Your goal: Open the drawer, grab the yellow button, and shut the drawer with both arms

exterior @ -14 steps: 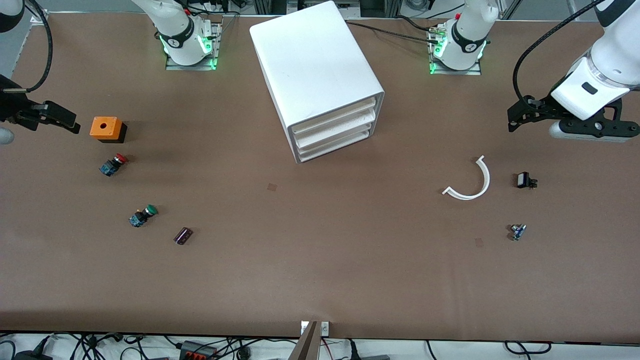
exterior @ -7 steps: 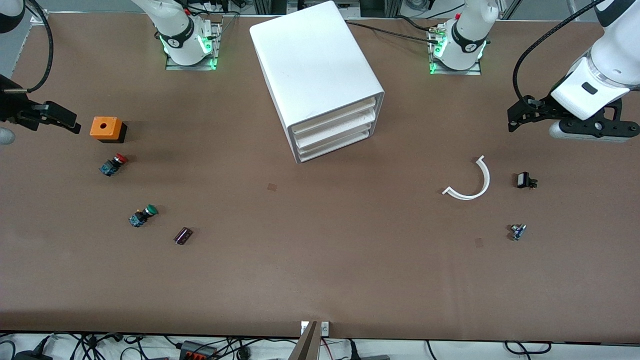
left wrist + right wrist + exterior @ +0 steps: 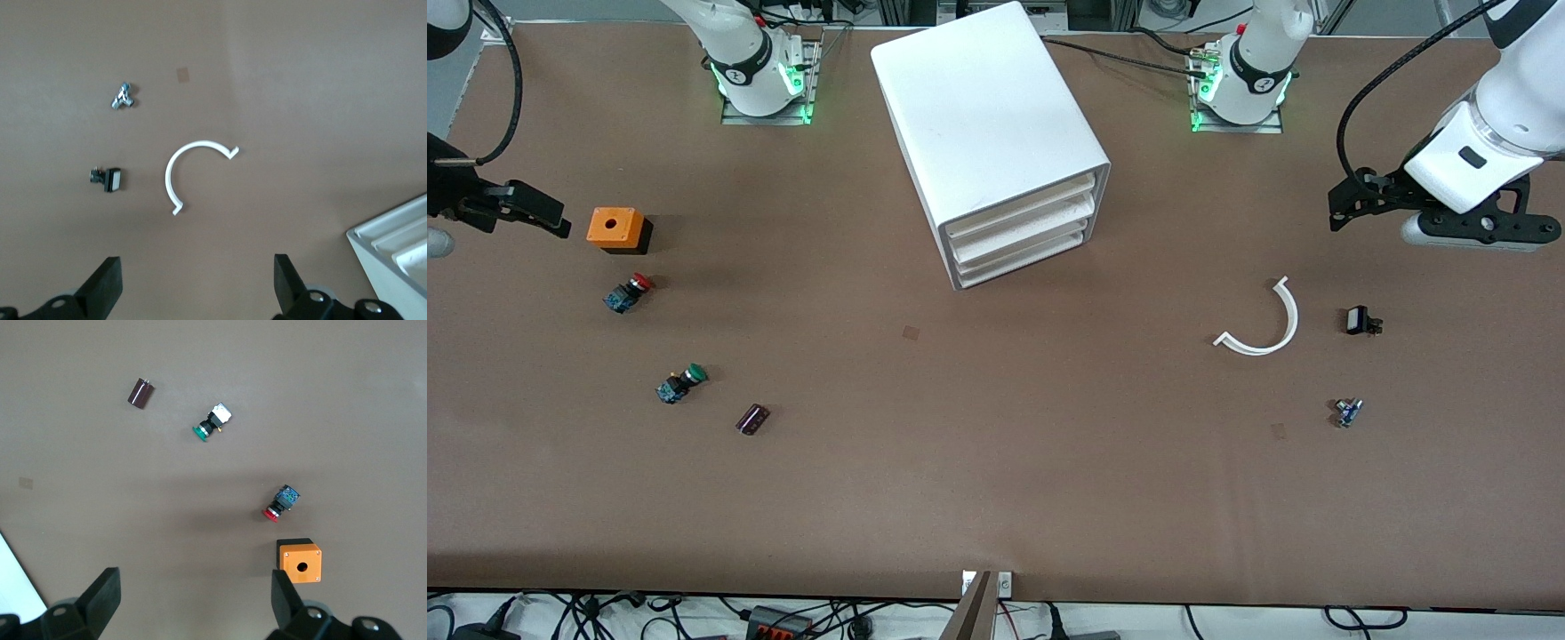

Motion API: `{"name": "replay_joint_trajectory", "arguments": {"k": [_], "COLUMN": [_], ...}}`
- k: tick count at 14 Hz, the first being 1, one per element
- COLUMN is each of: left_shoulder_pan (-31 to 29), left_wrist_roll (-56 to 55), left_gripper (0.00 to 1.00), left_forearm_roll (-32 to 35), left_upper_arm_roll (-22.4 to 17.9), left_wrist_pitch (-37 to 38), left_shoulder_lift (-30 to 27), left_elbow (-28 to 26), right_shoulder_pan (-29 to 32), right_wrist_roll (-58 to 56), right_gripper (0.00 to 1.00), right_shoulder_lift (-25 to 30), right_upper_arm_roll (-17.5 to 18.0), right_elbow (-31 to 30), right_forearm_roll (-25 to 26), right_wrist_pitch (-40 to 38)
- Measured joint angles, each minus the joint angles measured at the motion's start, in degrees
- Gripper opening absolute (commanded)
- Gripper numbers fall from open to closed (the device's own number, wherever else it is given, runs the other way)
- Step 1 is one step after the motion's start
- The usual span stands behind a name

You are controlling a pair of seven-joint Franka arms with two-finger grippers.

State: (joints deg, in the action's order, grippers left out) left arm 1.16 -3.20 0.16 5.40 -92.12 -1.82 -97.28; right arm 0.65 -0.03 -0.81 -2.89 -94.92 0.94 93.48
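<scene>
We see both black two-finger grippers spread open and empty in the air, the left gripper [image 3: 1343,206] at its table end over bare brown table [image 3: 996,480], the right gripper [image 3: 538,213] beside the orange box [image 3: 615,228], while the boxy white cabinet's top drawer [image 3: 1021,206] sits shut among 3, no orange-yellow button visible.

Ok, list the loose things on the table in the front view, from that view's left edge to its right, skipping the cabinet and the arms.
Orange box → red-capped button → green-capped button → dark cylinder → white curved strip → small blue part → black part.
</scene>
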Motion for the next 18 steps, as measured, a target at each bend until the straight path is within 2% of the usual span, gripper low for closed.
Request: {"name": "replay_joint_trajectory", "arguments": {"k": [5,10,14,18], "left_shoulder_pan": [1.94,4.59,4.61,5.68], "left_wrist_roll": [0.17,0.17,0.19,1.68], "left_gripper": [1.00,1.00,1.00,1.00], "left_forearm_roll": [-0.16,-3.80,-13.50,-25.49], "left_upper_arm_roll": [0.41,0.84,0.82,1.15], "left_wrist_pitch": [7.98,9.25,9.34,9.17], "left_shoulder_lift": [2.27,3.54,6.79,13.24], "left_elbow": [2.91,3.60,3.61,3.64], "right_shoulder_pan": [-0.02,-0.41,-2.24,-4.55], "right_wrist_roll": [0.00,-0.05,0.03,0.35], "right_gripper": [1.00,1.00,1.00,1.00], "right_shoulder_lift": [-0.47,-1.39,-1.71,-1.74], "right_upper_arm_roll": [0.11,0.49,0.59,0.66], "right_elbow": [-0.64,-0.69,-0.69,-0.69], "right_forearm_roll": [-0.01,-0.01,-0.05,-0.40], "right_wrist_pitch": [0.46,0.50,0.67,0.70]}}
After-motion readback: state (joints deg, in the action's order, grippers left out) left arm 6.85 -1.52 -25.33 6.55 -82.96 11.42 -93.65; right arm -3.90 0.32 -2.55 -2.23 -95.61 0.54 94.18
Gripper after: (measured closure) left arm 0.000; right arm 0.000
